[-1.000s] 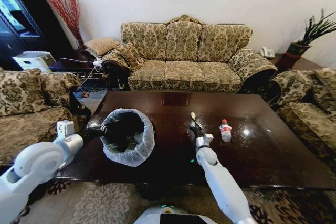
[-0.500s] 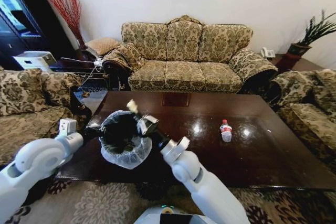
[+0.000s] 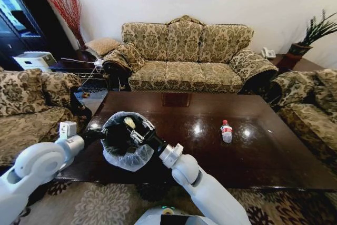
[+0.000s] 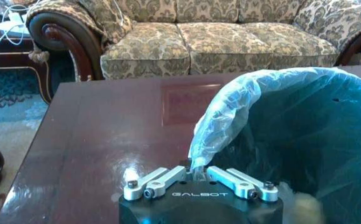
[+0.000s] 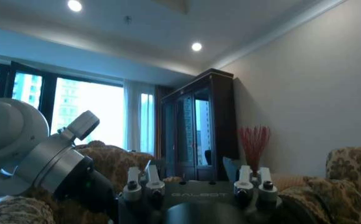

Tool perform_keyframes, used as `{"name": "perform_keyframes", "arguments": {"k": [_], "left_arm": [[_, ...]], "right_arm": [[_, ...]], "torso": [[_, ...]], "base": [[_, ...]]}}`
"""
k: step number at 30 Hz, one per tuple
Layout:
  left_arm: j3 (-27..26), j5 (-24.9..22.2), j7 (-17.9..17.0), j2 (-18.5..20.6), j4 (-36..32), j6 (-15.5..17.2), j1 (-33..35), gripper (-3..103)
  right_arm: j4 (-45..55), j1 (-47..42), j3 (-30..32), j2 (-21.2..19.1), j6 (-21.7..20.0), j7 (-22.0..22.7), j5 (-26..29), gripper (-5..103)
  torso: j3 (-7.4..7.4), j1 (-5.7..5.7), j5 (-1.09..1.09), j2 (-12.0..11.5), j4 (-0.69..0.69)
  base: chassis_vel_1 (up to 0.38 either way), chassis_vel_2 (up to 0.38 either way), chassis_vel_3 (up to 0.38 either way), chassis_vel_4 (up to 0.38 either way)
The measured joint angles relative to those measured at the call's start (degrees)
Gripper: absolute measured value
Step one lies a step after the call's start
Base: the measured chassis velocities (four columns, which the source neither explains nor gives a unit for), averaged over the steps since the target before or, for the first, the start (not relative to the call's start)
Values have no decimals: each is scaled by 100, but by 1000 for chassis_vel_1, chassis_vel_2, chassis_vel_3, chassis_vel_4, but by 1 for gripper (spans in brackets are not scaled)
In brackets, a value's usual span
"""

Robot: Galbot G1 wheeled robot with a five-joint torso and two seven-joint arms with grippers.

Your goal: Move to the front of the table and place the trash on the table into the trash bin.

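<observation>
Before you, the desk (image 3: 253, 146): dark brown wood, highly glossy, mirroring ceiling lights; its inlaid panel (image 4: 183, 105) reads redder and equally polished. Trash bin (image 3: 127, 142): black body lined with thin, translucent, crinkled plastic film (image 4: 230, 109), faintly shiny. Bottle (image 3: 226, 130): clear smooth plastic, red cap. Left claw (image 4: 198, 179): brushed silver metal links on a matt black housing. Right claw (image 3: 138, 130): the same black housing with bright metal parts. Arm shells (image 3: 37, 162): smooth, semi-gloss white plastic. Sofa (image 3: 184, 56): woven, patterned cloth, matt; its armrest frame (image 4: 68, 44) is dark varnished wood.
</observation>
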Motion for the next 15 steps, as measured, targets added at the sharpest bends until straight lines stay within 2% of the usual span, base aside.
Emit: {"name": "perform_keyframes", "arguments": {"k": [2, 3, 5, 6, 7, 8, 9, 10, 12, 13, 15], "left_arm": [[0, 0, 1, -4, 0, -3, -4, 0], [0, 1, 2, -10, 5, -5, -7, 0], [-2, 0, 4, -20, 20, -6, -7, 0], [-31, 2, 4, -42, 43, -10, 9, 0], [-50, 5, 4, -55, 47, -12, 19, 0], [-50, 5, 4, -55, 47, -12, 19, 0], [-73, 5, 16, -75, 47, -18, 36, 0], [-76, 5, 22, -81, 46, -20, 38, 0], [-78, 8, 30, -106, 45, -25, 22, 0], [-78, 8, 30, -106, 45, -25, 22, 0], [-65, 12, 33, -126, 36, -32, 17, 0]], "right_arm": [[4, -22, 22, 4, 10, 3, 1, 65], [32, -92, 96, 30, 30, 48, 50, 75], [69, -187, 190, 80, 37, 214, 64, 75], [95, -359, 429, 181, 70, 519, 62, 86], [94, -456, 548, 228, 68, 738, 41, 86], [94, -456, 548, 228, 68, 738, 41, 86], [40, -653, 775, 258, -1, 1144, 22, 96], [19, -697, 834, 257, -14, 1215, 25, 96], [-208, -1055, 1455, 204, -90, 1640, 280, 99], [-208, -1055, 1455, 204, -90, 1640, 280, 99], [-456, -1276, 2050, 171, -185, 1978, 684, 100]], "torso": [[0, 0, 0, 0, 0], [0, 0, 0, 0, 1], [0, 0, 0, 0, 1], [0, 0, 0, 0, 0], [0, 0, 0, 0, 0], [0, 0, 0, 0, 0], [0, 0, 1, 0, 0], [0, 0, 0, 0, 1], [0, 0, 0, 0, 1], [0, 0, 0, 0, 1], [0, 0, 1, 0, -1]], "base": [[0, 0, 0, 0], [0, 0, 0, 0], [0, 0, 0, 0], [0, 0, 0, 0], [0, 0, 0, 0], [0, 0, 0, 0], [0, 0, 0, 0], [0, 0, 0, 0], [0, 0, 0, 0], [0, 0, 0, 0], [0, 0, 0, 0]]}}
